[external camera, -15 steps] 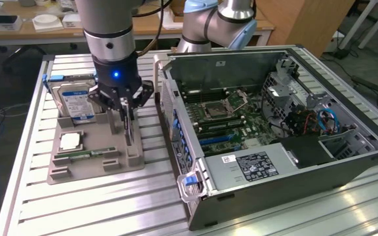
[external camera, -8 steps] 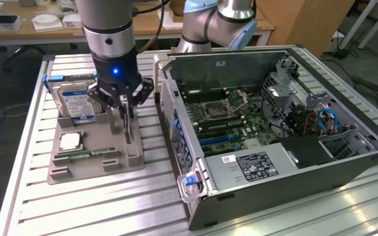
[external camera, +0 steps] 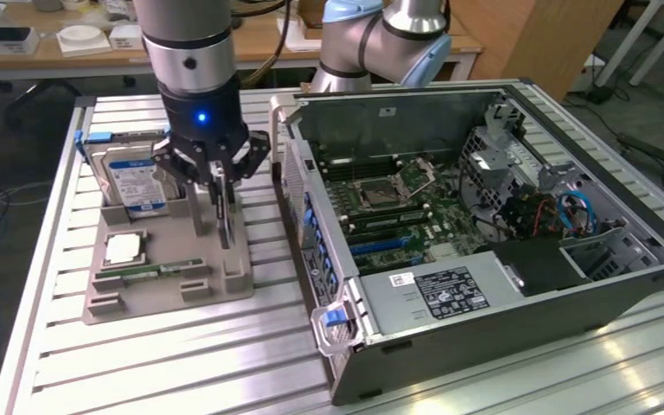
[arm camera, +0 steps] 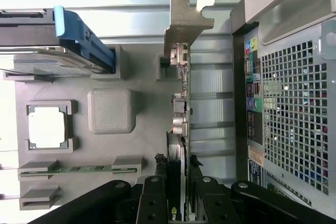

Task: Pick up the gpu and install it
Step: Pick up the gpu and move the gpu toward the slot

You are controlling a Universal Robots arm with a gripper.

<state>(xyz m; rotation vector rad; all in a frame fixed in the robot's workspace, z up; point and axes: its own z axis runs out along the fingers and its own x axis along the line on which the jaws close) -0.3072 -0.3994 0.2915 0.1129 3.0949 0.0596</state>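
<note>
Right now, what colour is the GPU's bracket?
Silvery; the bracket shows best in the wrist view.

The gripper point(arm camera: 177, 182) clamps the gpu point(arm camera: 181, 114) edge-on, silvery bracket point(arm camera: 185, 22) at its far end; a grey tray point(arm camera: 142, 129) with processor point(arm camera: 47, 127) and memory stick point(arm camera: 79, 169) lies on one side, the computer case point(arm camera: 294, 103) on the other

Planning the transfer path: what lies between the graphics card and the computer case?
Only the grey tray's edge and a bare strip of slatted table lie between the graphics card and the computer case, in both views.
</note>
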